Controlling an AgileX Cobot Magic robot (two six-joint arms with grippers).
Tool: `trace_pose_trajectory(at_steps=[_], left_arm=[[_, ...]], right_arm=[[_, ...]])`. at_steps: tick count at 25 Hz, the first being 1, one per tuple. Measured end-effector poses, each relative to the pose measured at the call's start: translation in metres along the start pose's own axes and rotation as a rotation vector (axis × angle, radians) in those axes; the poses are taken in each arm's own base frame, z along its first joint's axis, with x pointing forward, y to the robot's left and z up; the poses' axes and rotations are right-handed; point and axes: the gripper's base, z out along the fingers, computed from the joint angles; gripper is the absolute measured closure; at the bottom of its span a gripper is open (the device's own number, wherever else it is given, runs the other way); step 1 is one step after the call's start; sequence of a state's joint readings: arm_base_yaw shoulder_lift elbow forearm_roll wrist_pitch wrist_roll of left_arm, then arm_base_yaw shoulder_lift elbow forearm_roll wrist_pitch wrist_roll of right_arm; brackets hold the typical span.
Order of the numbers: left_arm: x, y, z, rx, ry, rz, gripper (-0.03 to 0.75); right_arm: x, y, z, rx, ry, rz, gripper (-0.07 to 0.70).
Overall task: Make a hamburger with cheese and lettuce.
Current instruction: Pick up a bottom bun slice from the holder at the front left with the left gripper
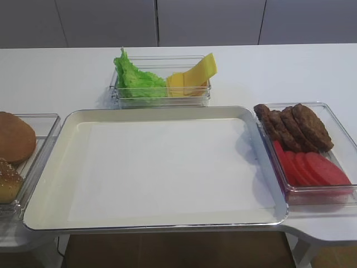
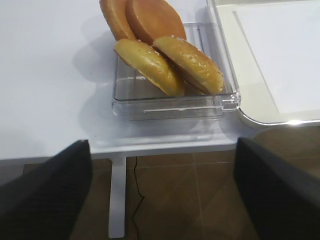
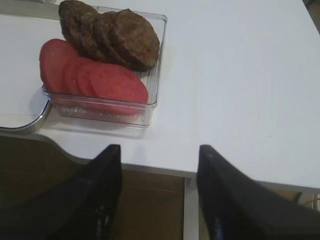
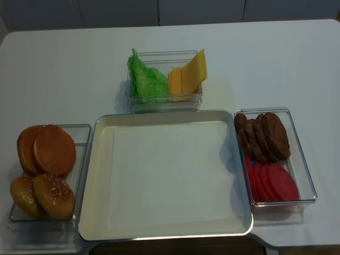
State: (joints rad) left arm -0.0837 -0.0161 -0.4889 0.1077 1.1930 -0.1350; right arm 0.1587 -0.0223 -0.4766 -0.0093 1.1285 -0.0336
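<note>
- On the white tabletop (image 4: 64, 69) sits a wide, shallow cream tray (image 4: 101, 212) with a shiny metal rim and rounded corners; a pale sheet covers its floor.
- Behind the tray, a clear plastic bin (image 4: 164, 102) holds the lettuce (image 4: 146, 79), bright green and frilly, on its left side, and the cheese (image 4: 187, 74), thin smooth yellow-orange squares leaning upright, on its right side.
- Left of the tray, a clear rectangular container (image 4: 79, 159) holds the buns (image 4: 48, 151): two smooth golden-brown rounds at the back and two sesame-topped domes (image 4: 53, 195) at the front, all tilted against each other. No hamburger is assembled; the bun pieces stay in this container.
- Right of the tray, another clear box (image 4: 304, 164) carries overlapping dark, coarse-grained patties (image 4: 265, 135) at the back and flat round red tomato slices (image 4: 276, 183) at the front.
- The left gripper (image 2: 162, 190) shows only in its wrist view, as two dark blurred fingers spread wide apart with nothing between them, hanging off the tabletop's near edge, just short of the bun container.
- The right gripper (image 3: 157, 192) likewise has its black fingers parted and empty, below the tabletop edge, near the patty and tomato box.
- In the first high view, the bun container is cut off by the left edge, and both arms lie outside both high views.
- The cut faces of the buns cannot be made out from any view.
</note>
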Motion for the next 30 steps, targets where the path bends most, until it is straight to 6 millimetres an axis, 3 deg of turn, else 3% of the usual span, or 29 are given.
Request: trace_pose_trajectory(at_steps=[25,30], left_arm=[[0.0000,0.0000,0.0000,0.000,0.000,0.000,0.037],[-0.0095,-0.0016,0.0079,-0.010,0.094,0.009,0.037]], right_arm=[[0.0000,0.0000,0.0000,0.000,0.000,0.000,0.240],[0.0000,0.0000,0.0000,0.000,0.000,0.000,0.240]])
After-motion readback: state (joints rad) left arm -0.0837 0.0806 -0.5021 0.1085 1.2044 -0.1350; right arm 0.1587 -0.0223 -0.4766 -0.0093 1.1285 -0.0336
